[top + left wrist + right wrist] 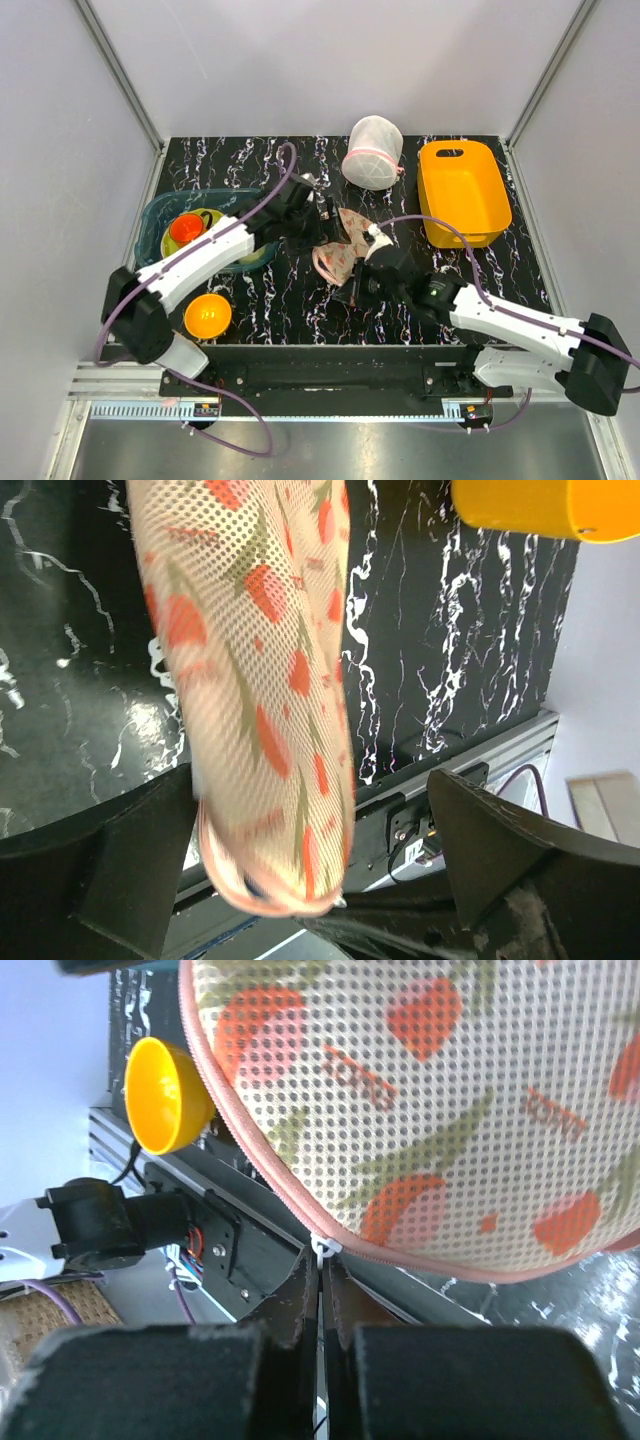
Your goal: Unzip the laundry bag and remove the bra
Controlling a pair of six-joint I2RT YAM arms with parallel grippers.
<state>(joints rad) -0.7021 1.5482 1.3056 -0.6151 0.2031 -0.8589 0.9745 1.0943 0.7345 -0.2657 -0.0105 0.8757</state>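
Pinching the white zipper pull (322, 1248) between clenched fingers, your right hand (322, 1285) is set to draw the zip open on the laundry bag (347, 245), which is at mid-counter (270, 300) between both arms. Your left hand (312, 810) straddles the bag near the zipper pull with its fingers spread, unclamped, probably to brace the fabric. The bra is out of sight, so it is likely inside.

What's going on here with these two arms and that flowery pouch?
The right gripper is shut on the small white zipper pull at the pink edge of the laundry bag. The left gripper straddles the bag near the same end with its jaws apart. No bra is in view, and the pictures don't show how far the zip has run.
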